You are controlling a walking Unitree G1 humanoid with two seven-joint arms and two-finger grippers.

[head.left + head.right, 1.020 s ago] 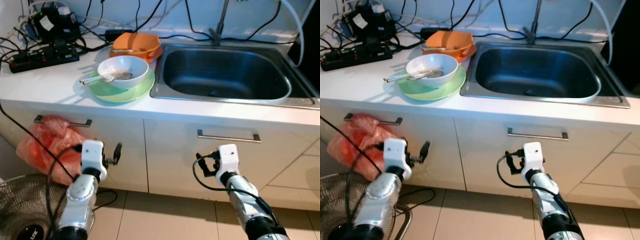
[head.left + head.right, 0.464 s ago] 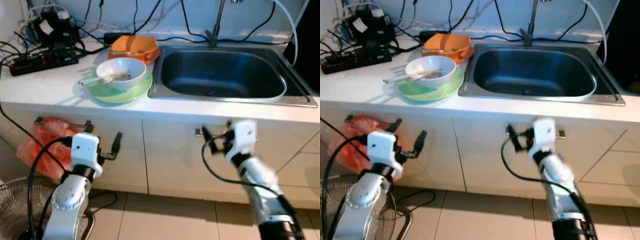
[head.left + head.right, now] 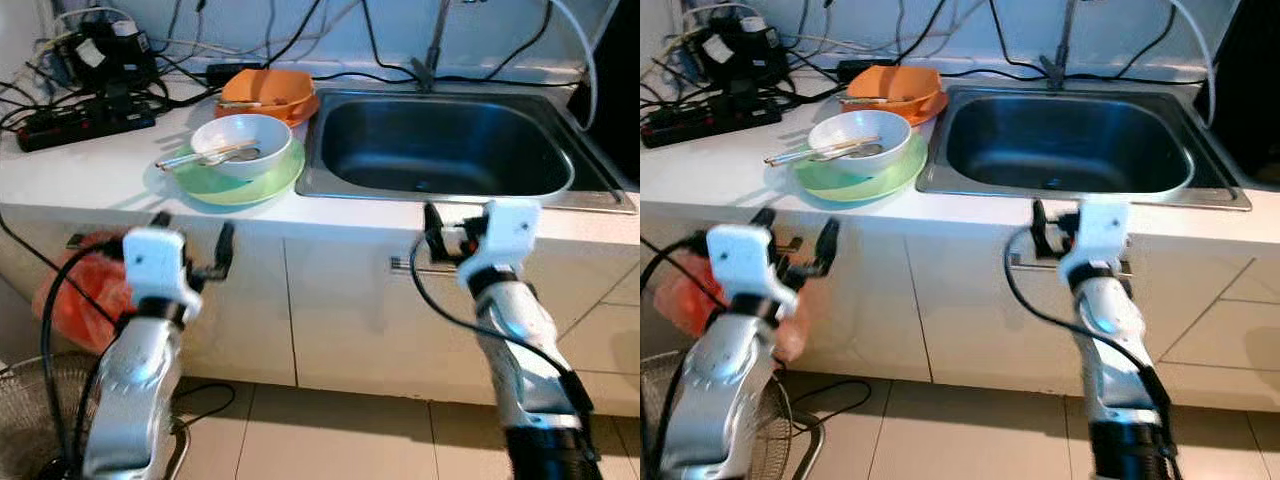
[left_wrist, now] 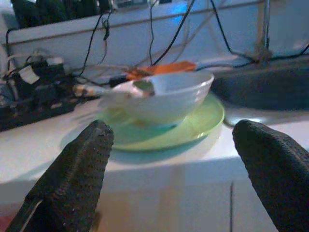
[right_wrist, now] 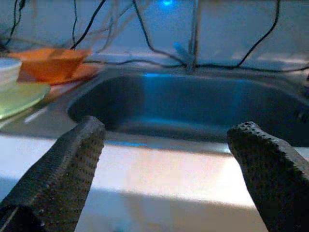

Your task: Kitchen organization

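Both grippers, left (image 3: 190,258) and right (image 3: 445,232), jaws wide and empty, face the tabletop (image 3: 90,170) edge, ready for the white bowl (image 3: 241,143) beside the sink (image 3: 440,145).

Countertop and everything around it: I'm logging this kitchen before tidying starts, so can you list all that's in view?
white bowl: one, white, on the green plate, left of the sink
chopsticks: a pair, pale, lying across the bowl
green plate: one, light green, on the counter
orange dishes: a stack, orange, behind the bowl
sink: one, steel, set in the counter
power strip: one, black, with tangled cables, back left of the counter
cabinet handles: two, metal, on the white doors
plastic bag: one, orange-red, hanging at the left cabinet
fan: one, wire guard, on the floor
left gripper: open, in front of the counter edge
right gripper: open, before the sink
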